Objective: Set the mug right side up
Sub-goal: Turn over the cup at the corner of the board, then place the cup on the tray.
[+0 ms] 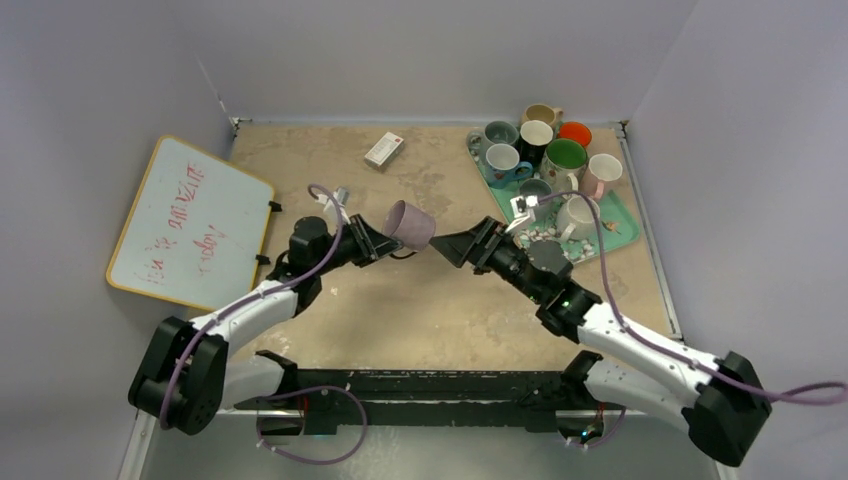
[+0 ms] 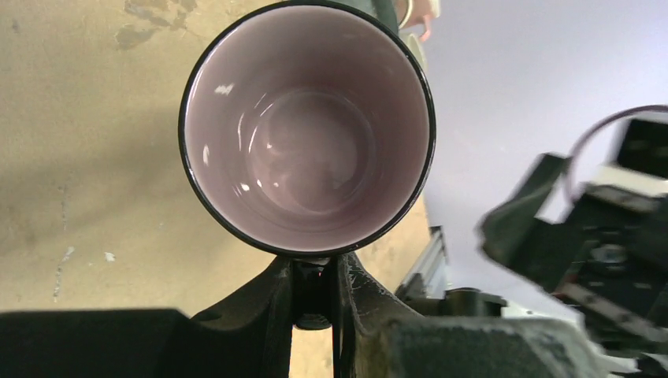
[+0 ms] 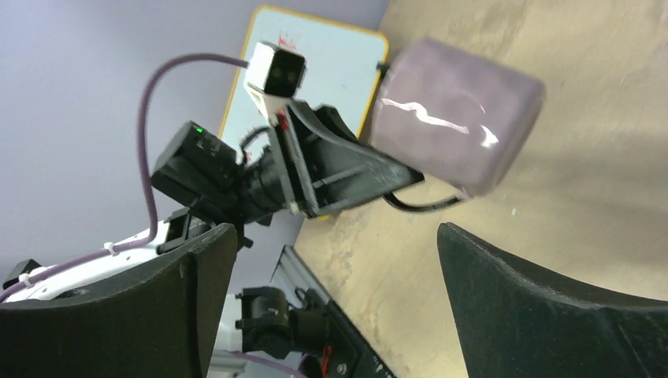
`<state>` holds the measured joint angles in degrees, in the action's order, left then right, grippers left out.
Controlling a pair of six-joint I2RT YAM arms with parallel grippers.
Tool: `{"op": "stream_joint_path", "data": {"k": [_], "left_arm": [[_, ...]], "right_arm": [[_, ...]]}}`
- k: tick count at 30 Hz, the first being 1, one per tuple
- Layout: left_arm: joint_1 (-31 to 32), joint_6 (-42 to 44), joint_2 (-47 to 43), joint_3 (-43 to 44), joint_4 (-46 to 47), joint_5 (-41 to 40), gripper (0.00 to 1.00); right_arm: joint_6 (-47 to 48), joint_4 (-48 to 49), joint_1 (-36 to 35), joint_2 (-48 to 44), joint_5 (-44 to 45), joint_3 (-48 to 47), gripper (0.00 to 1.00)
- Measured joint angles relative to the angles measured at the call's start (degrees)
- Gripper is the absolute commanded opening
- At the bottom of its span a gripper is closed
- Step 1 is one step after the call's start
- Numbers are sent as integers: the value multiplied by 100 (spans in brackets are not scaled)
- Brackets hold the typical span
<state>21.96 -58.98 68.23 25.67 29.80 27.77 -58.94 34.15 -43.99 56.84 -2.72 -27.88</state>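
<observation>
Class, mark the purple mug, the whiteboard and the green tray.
purple mug (image 1: 410, 224), top view, outer side wall
whiteboard (image 1: 190, 222), top view, white writing surface
green tray (image 1: 622, 212), top view, bare floor

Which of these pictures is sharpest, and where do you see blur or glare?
Top view: sharpest and evenly lit. Left wrist view: small white glints inside the mug; the right claw at the right edge is smeared. Right wrist view: a bright glare streak along the mug's side, its outline slightly soft.

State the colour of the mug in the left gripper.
Pale lilac mug with a black rim, clearest in the left wrist view.
</observation>
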Motion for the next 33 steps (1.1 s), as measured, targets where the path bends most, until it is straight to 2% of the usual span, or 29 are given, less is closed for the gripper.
{"op": "stream_joint_path", "data": {"k": [7,15,23,33], "left_arm": [[763,1408,0,780,-1283,-741,0],[1834,2669,822,1858,-1626,-1604,0],[2741,3515,1987,2640,-1558,-2437,0],[3270,4155,3576,3821,-1209,-2634,0]], "right_arm": [[887,-2159,0,-1172,568,-1257,99],[1572,-3877,0,-1971,1320,-2339,99],[1825,-4780,0,-2859,1956,-2621,99],[1943,-5377,0,-3504,2483,-2776,99]]}}
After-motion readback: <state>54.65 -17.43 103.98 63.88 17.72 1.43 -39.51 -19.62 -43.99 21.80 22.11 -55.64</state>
